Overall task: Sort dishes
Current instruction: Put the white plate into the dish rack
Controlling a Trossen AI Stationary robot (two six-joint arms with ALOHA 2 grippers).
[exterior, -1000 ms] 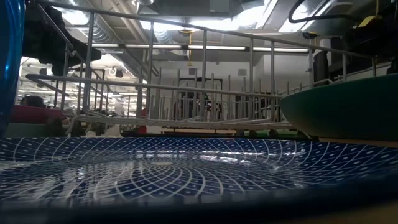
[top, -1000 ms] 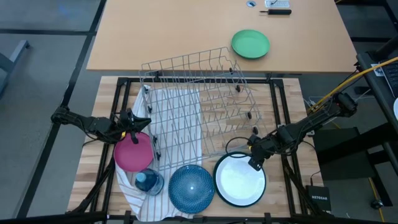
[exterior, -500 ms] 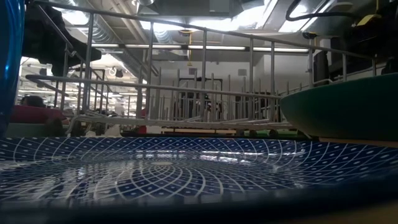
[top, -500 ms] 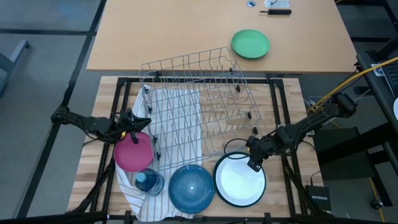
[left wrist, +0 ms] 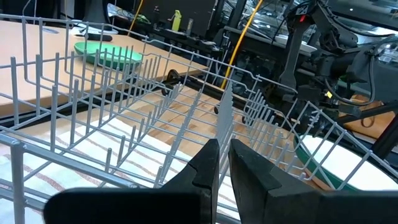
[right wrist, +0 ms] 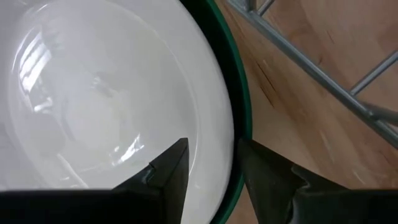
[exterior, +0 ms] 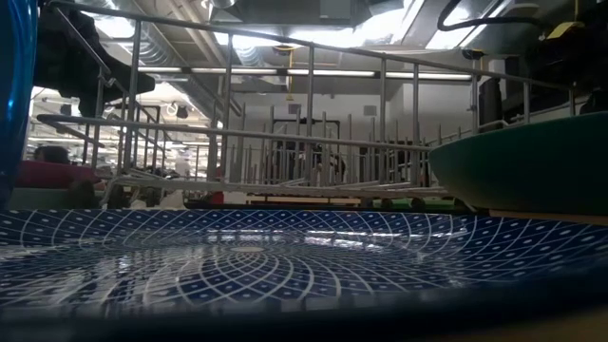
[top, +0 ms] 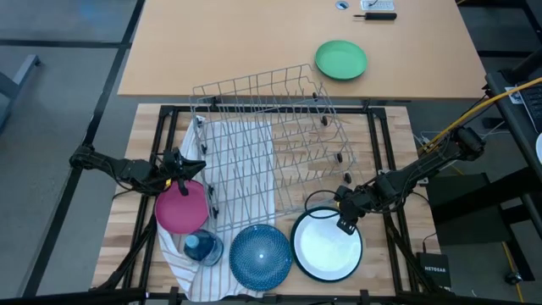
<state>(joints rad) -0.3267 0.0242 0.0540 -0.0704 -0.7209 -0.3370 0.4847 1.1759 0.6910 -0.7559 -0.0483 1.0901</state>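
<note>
From the high view I have the right gripper (top: 345,222) poised over the far rim of the white plate with the dark green edge (top: 327,248), which lies flat on the wooden table (top: 398,152) just beside the wire dish rack (top: 271,140); the speckled blue plate (top: 260,254) sits next to it, and the magenta plate (top: 180,207) lies by the rack's left side with the left gripper (top: 181,176) at its far edge, beside the small blue container (top: 201,246). The vivid green plate (top: 341,60) on the far table I leave alone. In the low view the blue plate (exterior: 285,256) fills the foreground, the dark green underside (exterior: 522,176) rises at the right, and the rack (exterior: 285,142) stands behind. The left wrist view shows that gripper (left wrist: 222,165) with fingers nearly together and nothing visible between them; I cannot tell whether it touches the magenta plate. The right wrist view matters most: the fingers (right wrist: 169,171) stand apart, one over the white face (right wrist: 106,93), the other outside the green rim (right wrist: 241,134), holding nothing yet. To do this well, I judge I should lower until the rim sits deep between the fingers, close squarely, then tip the plate up on edge, keeping clear of the rack wire (right wrist: 311,62) close by.
</note>
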